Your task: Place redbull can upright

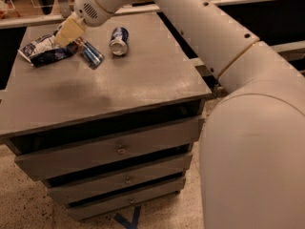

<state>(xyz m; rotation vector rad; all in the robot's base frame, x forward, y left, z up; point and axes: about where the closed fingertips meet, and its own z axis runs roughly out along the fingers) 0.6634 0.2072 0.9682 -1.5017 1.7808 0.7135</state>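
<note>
Above the grey drawer cabinet (124,87) is the redbull can (91,54), held tilted in the air at the far left, just beside a foil snack bag (42,52). The gripper (68,31) sits at the can's upper end and grips it. A darker blue can (118,40) lies nearby.

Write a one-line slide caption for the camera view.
Gripper holding the tipped redbull can above the drawer cabinet, between a snack bag and a blue can.
</note>
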